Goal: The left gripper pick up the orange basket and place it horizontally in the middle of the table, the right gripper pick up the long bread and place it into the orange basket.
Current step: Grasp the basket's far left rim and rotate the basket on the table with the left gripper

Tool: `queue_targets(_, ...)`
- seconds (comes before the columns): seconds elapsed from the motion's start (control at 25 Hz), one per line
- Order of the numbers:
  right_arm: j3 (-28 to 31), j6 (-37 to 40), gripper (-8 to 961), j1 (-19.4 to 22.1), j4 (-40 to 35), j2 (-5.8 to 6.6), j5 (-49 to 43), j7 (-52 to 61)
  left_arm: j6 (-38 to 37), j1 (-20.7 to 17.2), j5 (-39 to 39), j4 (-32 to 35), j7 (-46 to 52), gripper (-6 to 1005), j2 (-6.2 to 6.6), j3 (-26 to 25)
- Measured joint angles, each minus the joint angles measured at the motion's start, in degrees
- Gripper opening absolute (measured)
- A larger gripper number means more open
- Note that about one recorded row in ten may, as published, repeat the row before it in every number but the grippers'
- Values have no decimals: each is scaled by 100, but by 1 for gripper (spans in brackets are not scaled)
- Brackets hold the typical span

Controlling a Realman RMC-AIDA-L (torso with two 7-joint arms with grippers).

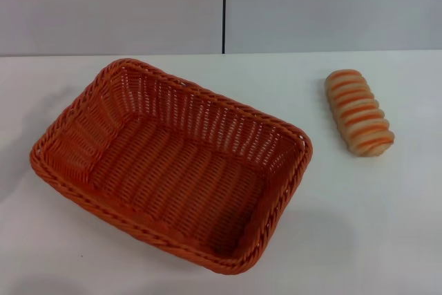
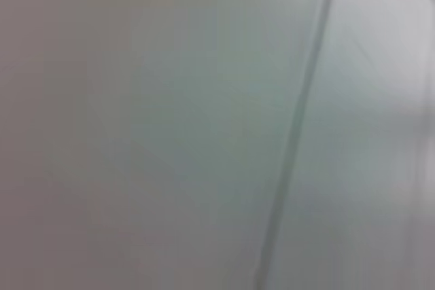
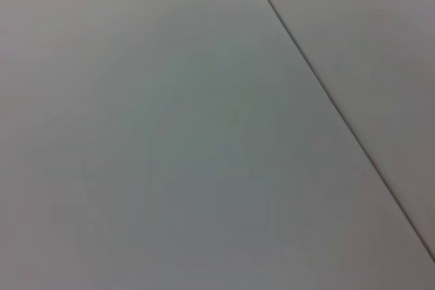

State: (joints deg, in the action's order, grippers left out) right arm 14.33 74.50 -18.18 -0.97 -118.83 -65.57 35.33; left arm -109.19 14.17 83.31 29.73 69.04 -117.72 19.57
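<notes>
Two items on the desk (image 1: pixel 387 240), neither arm in view – first step not yet begun.
Orange basket (image 1: pixel 173 164) sits skewed at left-centre, empty; long bread (image 1: pixel 358 112) lies well apart to its right. Jaws unseen, state can't tell. Next: left gripper takes the basket rim and squares it mid-desk.

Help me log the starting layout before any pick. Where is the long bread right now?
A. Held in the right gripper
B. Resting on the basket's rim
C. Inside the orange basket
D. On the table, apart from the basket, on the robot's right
D: the long bread lies on the bare table, clear of the orange basket, with no gripper in view.
</notes>
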Motion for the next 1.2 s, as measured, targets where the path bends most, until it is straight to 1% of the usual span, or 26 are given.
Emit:
queue_targets(0.04, 0, -20, 713, -1, -3, 0, 0, 0, 27, 31, 28, 426, 419, 756, 4, 295)
queue_targets(0.08, 0, -20, 713, -1, -3, 0, 0, 0, 27, 31, 28, 426, 419, 756, 4, 295)
queue_targets(0.12, 0, -42, 713, -3, -8, 0, 0, 0, 39, 45, 74, 631, 630, 756, 5, 428)
queue_targets(0.2, 1, -75, 713, -17, -15, 4, 0, 0, 36, 131, 505, 1370, 1315, 756, 5, 773)
queue_targets(0.24, 1, -75, 713, -17, -15, 4, 0, 0, 36, 131, 505, 1370, 1315, 756, 5, 773)
queue_targets(0.28, 0, -79, 713, -26, -15, 6, 0, 0, 30, 153, 626, 1564, 1481, 756, -1, 849)
queue_targets(0.4, 0, -141, 713, -81, -26, 14, 0, 0, 30, 153, 626, 1564, 1481, 756, -1, 849)
queue_targets(0.44, 0, -207, 713, -123, -34, 15, 0, 0, 99, 226, 1009, 2177, 2079, 756, -19, 1189)
queue_targets(0.48, 0, -236, 713, -141, -36, 15, 1, 0, 323, 343, 1565, 2627, 2471, 756, -22, 1416)
queue_targets(0.6, 0, -287, 713, -169, -35, 16, 0, -17, 323, 343, 1565, 2627, 2471, 757, -22, 1416)
queue_targets(0.64, 0, -331, 713, -190, -36, 18, 0, -35, 684, 510, 2042, 2804, 2721, 757, -22, 1452)
queue_targets(0.68, 0, -341, 713, -195, -35, 18, 0, -38, 868, 553, 2193, 2918, 2828, 756, -18, 1452)
queue_targets(0.8, 0, -361, 713, -200, -43, 18, 1, -39, 970, 568, 2292, 2994, 2890, 753, -18, 1459)
queue_targets(0.84, 0, -369, 713, -198, -55, 18, 0, -38, 1262, 618, 2595, 3163, 3021, 752, -22, 1478)
queue_targets(0.96, 0, -380, 713, -186, -69, 18, 0, -38, 1435, 694, 2892, 3234, 3112, 744, -13, 1476)
queue_targets(1.16, 0, -438, 714, -184, -77, 18, 0, -36, 1506, 753, 3159, 3381, 3241, 731, -13, 1487)
queue_targets(1.2, 0, -468, 714, -186, -78, 18, 1, -35, 1555, 790, 3385, 3485, 3303, 728, -29, 1593)
